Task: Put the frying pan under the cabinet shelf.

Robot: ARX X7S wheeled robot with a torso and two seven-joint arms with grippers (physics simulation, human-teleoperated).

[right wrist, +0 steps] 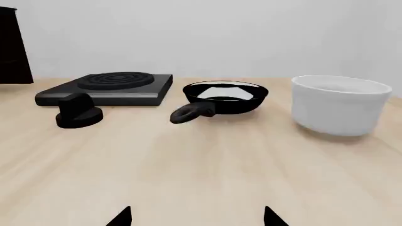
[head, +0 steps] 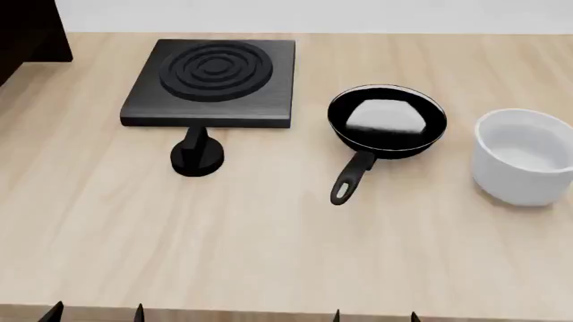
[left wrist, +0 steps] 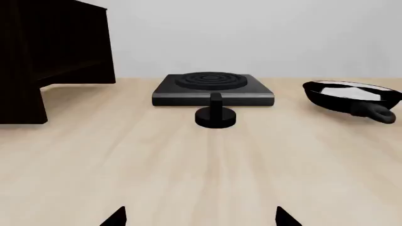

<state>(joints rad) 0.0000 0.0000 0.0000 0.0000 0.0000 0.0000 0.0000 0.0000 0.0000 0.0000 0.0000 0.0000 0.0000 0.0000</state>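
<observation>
The frying pan (head: 387, 121) is glossy black and sits upright on the wooden table right of centre, its long handle (head: 349, 180) pointing toward me. The left wrist view catches the pan (left wrist: 350, 96) at one side, and the right wrist view faces it (right wrist: 225, 97) straight on. The cabinet shelf (left wrist: 44, 56), very dark brown, stands at the table's far left; only its corner (head: 31, 30) shows in the head view. My left gripper (head: 96, 312) and right gripper (head: 374, 315) hang at the near table edge. Both are open and empty, far from the pan.
A square black stove plate (head: 213, 80) with concentric rings lies at the back centre-left, a black knob (head: 197, 157) standing just in front of it. A white round bowl (head: 527, 155) stands right of the pan. The light wooden tabletop (head: 268, 248) stretches between the grippers and these objects.
</observation>
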